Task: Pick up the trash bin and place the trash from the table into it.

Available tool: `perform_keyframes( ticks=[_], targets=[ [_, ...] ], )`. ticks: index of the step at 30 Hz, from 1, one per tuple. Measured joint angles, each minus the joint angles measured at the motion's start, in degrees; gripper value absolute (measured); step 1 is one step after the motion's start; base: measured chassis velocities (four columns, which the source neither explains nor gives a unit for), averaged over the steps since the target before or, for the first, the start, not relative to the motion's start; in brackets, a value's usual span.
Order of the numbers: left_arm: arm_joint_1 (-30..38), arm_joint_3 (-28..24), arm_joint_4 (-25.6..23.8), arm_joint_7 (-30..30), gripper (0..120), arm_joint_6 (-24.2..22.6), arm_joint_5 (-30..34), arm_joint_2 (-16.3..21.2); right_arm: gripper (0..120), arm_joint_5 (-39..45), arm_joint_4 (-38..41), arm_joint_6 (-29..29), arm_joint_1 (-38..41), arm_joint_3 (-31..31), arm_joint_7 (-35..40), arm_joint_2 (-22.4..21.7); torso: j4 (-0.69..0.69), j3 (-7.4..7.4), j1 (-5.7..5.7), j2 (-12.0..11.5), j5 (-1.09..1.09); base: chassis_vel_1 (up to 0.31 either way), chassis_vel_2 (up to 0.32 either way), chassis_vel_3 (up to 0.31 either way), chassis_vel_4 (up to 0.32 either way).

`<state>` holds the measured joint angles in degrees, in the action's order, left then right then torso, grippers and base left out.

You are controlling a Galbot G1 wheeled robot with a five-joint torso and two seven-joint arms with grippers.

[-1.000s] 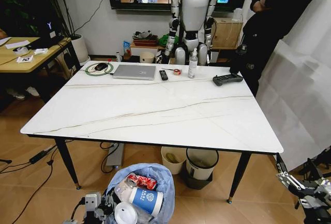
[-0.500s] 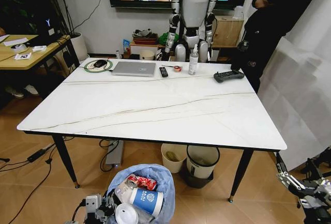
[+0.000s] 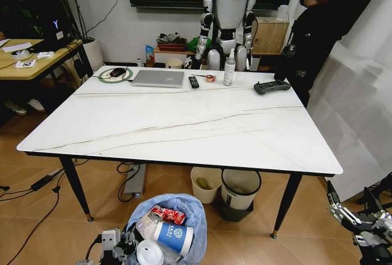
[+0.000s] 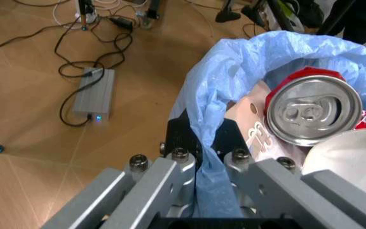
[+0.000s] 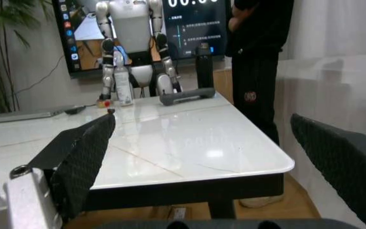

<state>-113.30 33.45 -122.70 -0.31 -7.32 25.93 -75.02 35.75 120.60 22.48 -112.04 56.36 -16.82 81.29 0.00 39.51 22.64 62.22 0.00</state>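
Note:
The trash bin (image 3: 184, 213), lined with a crinkled light-blue bag, hangs low in front of the table (image 3: 184, 127), near its front edge. My left gripper (image 3: 117, 243) is shut on the bin's bagged rim (image 4: 203, 143). Inside lies trash: a red can (image 4: 313, 112), a blue-white paper cup (image 3: 173, 237) and a white lid (image 3: 149, 254). My right gripper (image 3: 361, 228) hangs low at the table's right front corner. Its two black pads (image 5: 84, 148) stand wide apart with nothing between them.
A laptop (image 3: 159, 78), remote (image 3: 193, 82), bottle (image 3: 229, 71) and black controller (image 3: 271, 86) sit along the table's far edge. Under it stand a cream bin (image 3: 205, 184) and a white bin with black rim (image 3: 240, 190). A power box (image 4: 94, 93) and cables lie on the floor.
The whole head view has shifted a little, so the camera moved. The bin and both grippers keep their places in the picture.

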Motion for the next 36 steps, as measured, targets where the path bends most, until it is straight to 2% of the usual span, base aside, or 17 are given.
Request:
perform_keyframes(
  ticks=[36],
  targets=[
    [0.42,-0.76,1.04,0.05,0,0.08,0.37,-0.03,100,0.0,0.0,0.0,0.0,0.0,0.0,0.0,0.0,-5.72,-4.35,-10.07,0.0,0.0,0.0,0.0,0.0]
  ],
)
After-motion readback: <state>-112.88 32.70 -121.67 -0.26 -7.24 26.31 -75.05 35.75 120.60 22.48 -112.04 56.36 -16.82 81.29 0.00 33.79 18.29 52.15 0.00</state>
